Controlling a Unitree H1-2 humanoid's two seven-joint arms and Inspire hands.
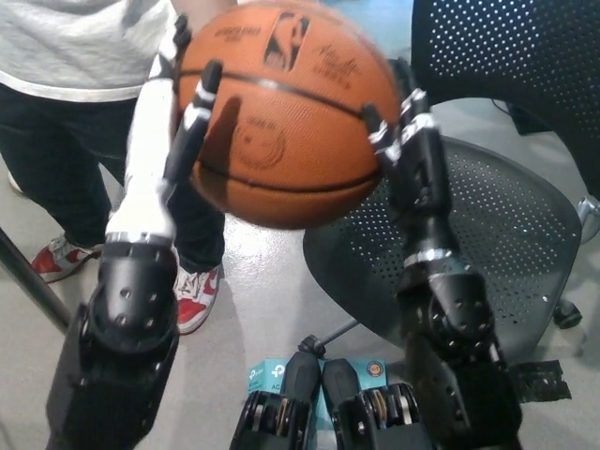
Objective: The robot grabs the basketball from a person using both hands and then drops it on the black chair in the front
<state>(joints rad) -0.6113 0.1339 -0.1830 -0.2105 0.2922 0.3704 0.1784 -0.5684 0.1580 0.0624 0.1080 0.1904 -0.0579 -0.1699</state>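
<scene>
Orange pebbled basketball — grippy, round, likely light — pinched at opposite flanks between left hand and right hand, just beside the black chair.

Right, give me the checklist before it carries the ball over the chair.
1. Left hand pressed on the basketball: ok.
2. Right hand pressed on its opposite side: ok.
3. Person has let go: cannot tell, the ball hides the far side.
4. Black chair seat free of objects: ok.
5. Ball above the seat: not ok, only its right edge overlaps the seat.
6. Path rightward to the seat clear: ok.
</scene>
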